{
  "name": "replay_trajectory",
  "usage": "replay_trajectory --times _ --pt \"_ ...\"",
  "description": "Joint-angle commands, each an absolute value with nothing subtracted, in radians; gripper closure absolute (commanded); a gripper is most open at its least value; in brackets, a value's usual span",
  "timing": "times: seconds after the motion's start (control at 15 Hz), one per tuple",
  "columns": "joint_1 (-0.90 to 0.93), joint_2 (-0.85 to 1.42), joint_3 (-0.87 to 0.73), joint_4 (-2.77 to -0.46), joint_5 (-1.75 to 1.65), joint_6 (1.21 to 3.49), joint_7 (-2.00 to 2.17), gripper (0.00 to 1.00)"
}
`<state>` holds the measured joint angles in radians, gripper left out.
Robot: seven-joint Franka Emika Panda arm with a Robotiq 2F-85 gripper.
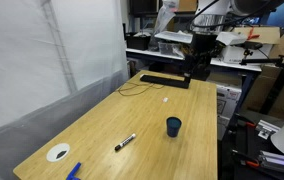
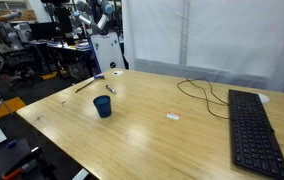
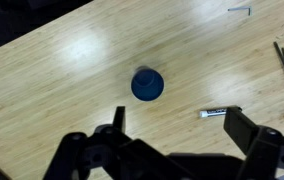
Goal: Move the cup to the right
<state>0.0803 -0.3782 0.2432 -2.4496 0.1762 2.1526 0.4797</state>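
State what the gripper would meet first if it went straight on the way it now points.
Probably the cup, which lies nearly dead ahead of the open gripper in the wrist view; otherwise bare table beside it. Depth is unclear.

Black keyboard [image 2: 252,135] and thin cable [image 2: 197,92] on wooden table [image 1: 132,110]; marker [image 1: 125,142], white disc [image 1: 58,153], flat blue object [image 1: 74,171] near one end
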Motion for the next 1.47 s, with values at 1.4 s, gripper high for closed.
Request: replay_trajectory --times 1.4 --pt "0.160 0.065 0.225 -2.414 0.196 2.609 0.544 0.00"
